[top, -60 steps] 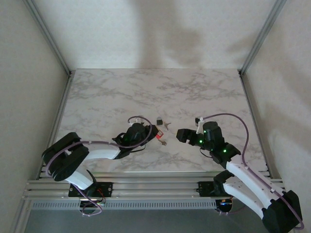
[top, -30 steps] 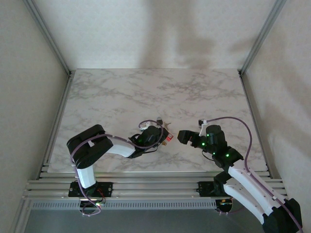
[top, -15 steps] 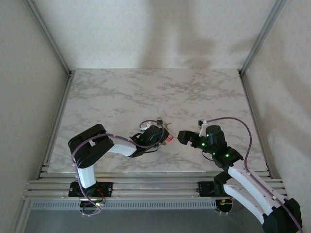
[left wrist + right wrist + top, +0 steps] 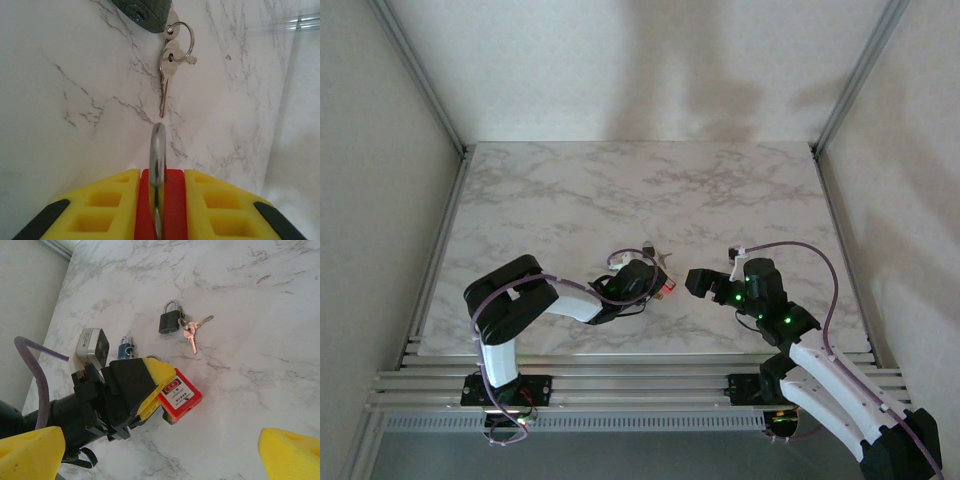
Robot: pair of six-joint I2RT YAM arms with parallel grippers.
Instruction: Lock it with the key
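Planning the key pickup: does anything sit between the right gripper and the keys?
Partly. The left gripper, shut on the red padlock, sits just short of the keys on the open right gripper's line. A sideways approach over the table looks open.

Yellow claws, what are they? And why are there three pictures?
They are the fingers of two robot arms bolted to a metal rail at the edge of a marble table. One picture looks down from above. The other two come from small cameras on each wrist. The left gripper pinches a red padlock. The right gripper is wide open and holds nothing. On the table lies a black padlock, with keys on a ring next to it.
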